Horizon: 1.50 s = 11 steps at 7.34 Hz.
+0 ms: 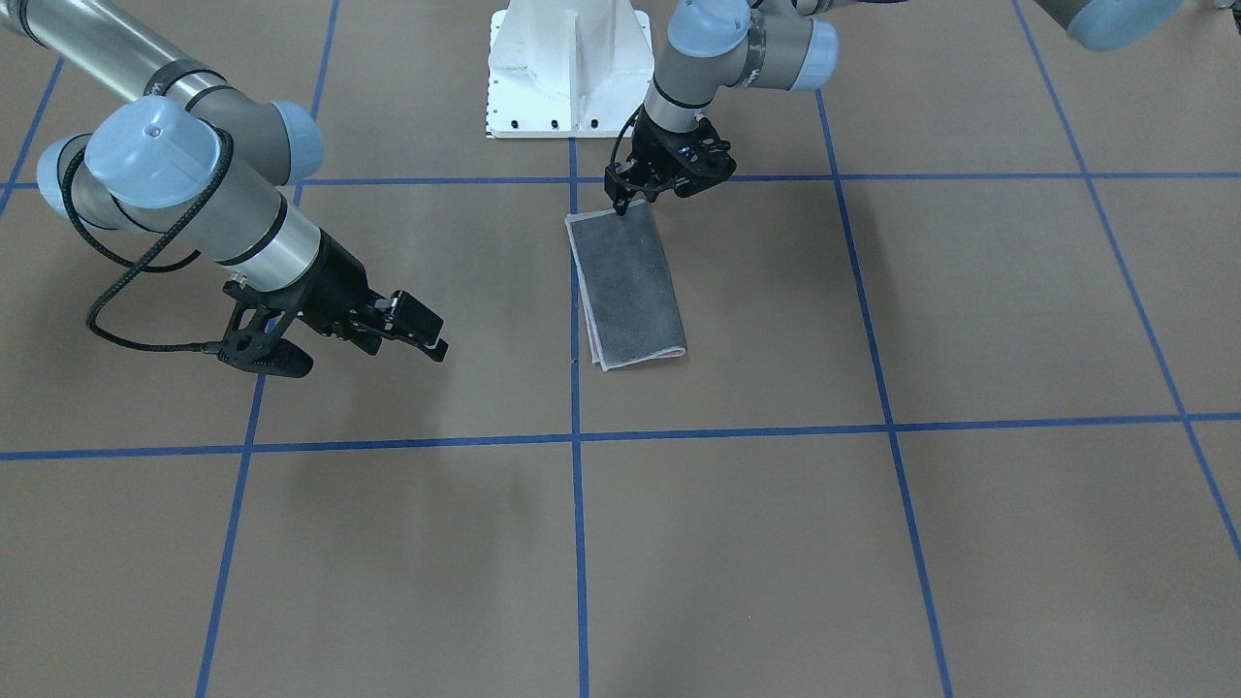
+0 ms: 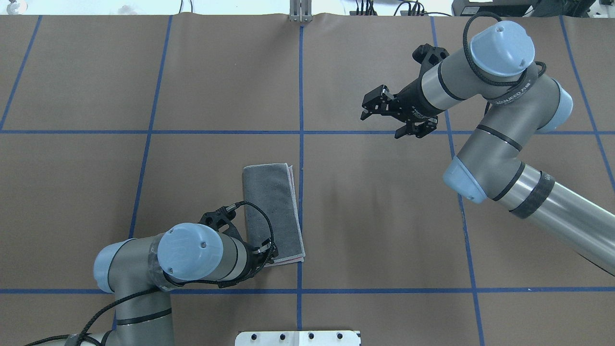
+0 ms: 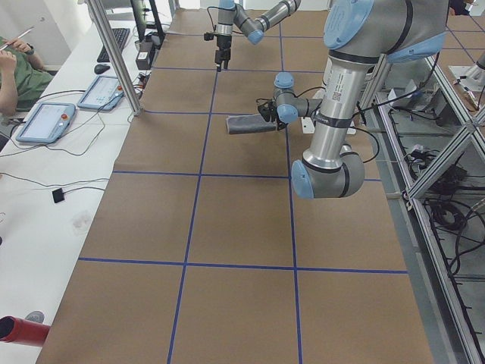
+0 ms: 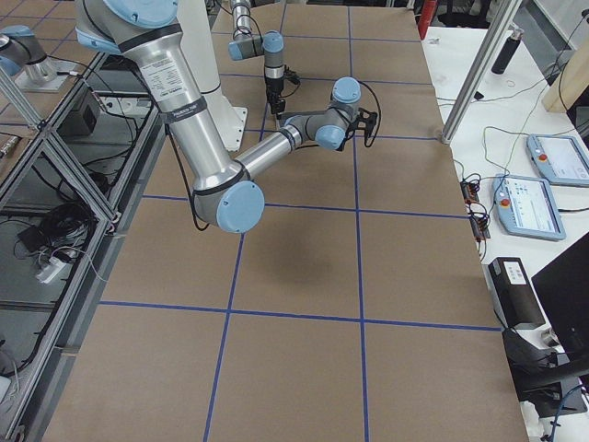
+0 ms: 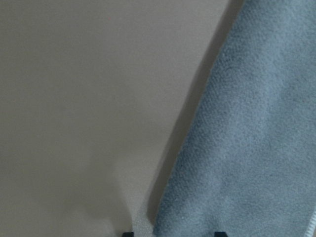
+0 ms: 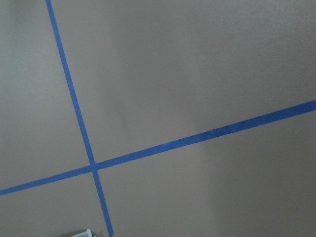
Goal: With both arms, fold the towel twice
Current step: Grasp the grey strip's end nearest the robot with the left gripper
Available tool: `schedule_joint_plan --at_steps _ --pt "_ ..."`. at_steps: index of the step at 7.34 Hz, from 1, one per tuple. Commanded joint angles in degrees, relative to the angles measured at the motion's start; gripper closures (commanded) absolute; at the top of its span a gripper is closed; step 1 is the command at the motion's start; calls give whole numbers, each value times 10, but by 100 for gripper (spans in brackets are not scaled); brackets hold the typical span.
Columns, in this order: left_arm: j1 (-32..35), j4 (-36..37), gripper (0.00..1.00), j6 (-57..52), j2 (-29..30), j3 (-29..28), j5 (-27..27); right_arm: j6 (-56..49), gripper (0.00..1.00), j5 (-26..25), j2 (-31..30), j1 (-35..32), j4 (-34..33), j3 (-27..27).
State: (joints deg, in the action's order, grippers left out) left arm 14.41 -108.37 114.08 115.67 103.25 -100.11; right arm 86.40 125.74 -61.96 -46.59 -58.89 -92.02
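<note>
The towel (image 1: pixel 627 286) lies flat on the table, folded into a long strip with its dark grey face up and a pink edge along one side. It also shows in the overhead view (image 2: pixel 273 206). My left gripper (image 1: pixel 620 206) points down at the towel's end nearest the robot base. In the left wrist view the towel (image 5: pixel 256 123) fills the right half, and the two fingertips sit apart at the bottom edge, astride the towel's side edge. My right gripper (image 2: pixel 366 109) is open and empty, held above bare table well away from the towel, and it also shows in the front view (image 1: pixel 434 341).
The white bolted pedestal base (image 1: pixel 567 68) stands just behind the towel. Blue tape lines (image 6: pixel 89 163) grid the brown table cover. In the exterior left view an operator (image 3: pixel 11 61) sits beyond the table's far side, next to tablets (image 3: pixel 45 121).
</note>
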Motion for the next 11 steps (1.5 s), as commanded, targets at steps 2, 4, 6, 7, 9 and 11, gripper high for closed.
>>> schedule_joint_plan --at_steps 2,4,6,7,9,11 --pt "0 0 73 0 0 0 0 0 0 -1 -1 0 0 1" --pt "2 1 100 0 0 2 0 0 0 -1 -1 0 0 1" --pt "5 1 100 0 2 9 -2 0 0 -1 -2 0 1 1" --pt "6 1 100 2 3 15 -3 0 0 -1 -2 0 1 1" --pt "8 2 100 8 8 40 -4 0 0 -1 -5 1 1 2" --pt "33 -2 100 6 13 33 -4 -3 0 -1 -8 2 2 2"
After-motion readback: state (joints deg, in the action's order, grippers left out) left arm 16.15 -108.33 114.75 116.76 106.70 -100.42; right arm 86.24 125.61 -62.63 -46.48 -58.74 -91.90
